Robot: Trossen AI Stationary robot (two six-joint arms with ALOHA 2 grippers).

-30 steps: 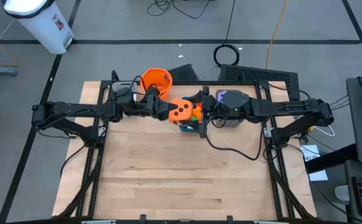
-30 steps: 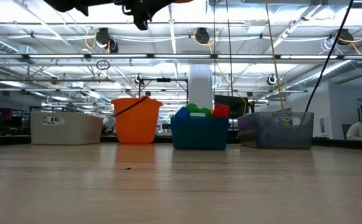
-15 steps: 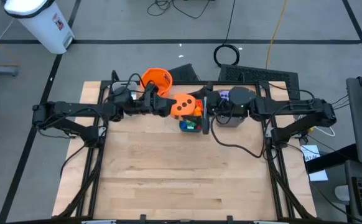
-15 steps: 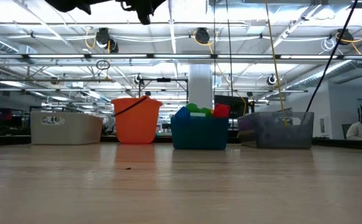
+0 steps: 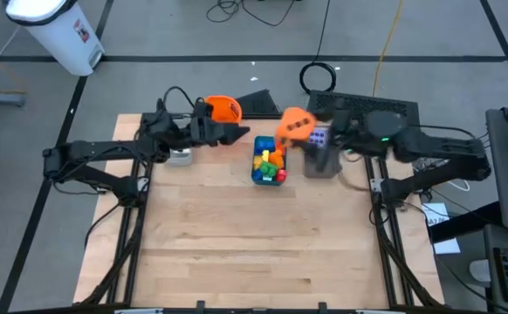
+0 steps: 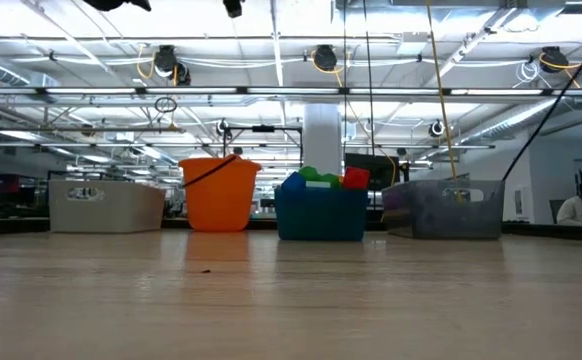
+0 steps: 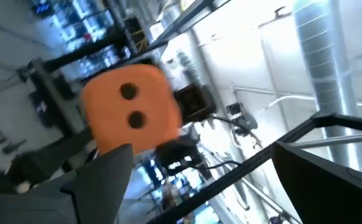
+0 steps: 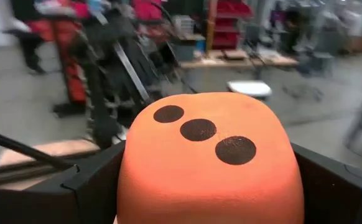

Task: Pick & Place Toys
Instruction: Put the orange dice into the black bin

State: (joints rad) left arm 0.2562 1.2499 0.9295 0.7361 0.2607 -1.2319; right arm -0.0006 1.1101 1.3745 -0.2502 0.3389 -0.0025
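The large orange die (image 5: 294,123) hangs in the air at the table's far side, between the teal tray (image 5: 256,174) of bright bricks (image 5: 270,162) and the grey tray (image 5: 322,164). My right gripper (image 5: 301,131) is shut on the die. The right wrist view shows the die (image 8: 209,155) filling the space between the fingers, its three-pip face up. My left gripper (image 5: 240,133) stands open and empty left of the die, beside the orange bucket (image 5: 223,109). From the left wrist the die (image 7: 131,115) shows beyond the open fingers (image 7: 106,177). My right gripper pinches the orange die by two opposite side faces (image 8: 128,180), one finger (image 8: 91,183) on each. The fingers come level from the table's right side. The die is lifted clear of the table and the trays.
A purple die (image 5: 319,137) lies in the grey tray. A pale tray (image 5: 180,157) stands under the left arm. In the low view the pale tray (image 6: 106,205), bucket (image 6: 219,192), teal tray (image 6: 321,215) and grey tray (image 6: 443,208) line the far side. Bare wood lies nearer.
My right gripper has drawn back toward the table's right and far edge and risen, carrying the orange die away from above the teal tray and from my left gripper. My left gripper has risen a little, swung toward the far edge and rolled, still open.
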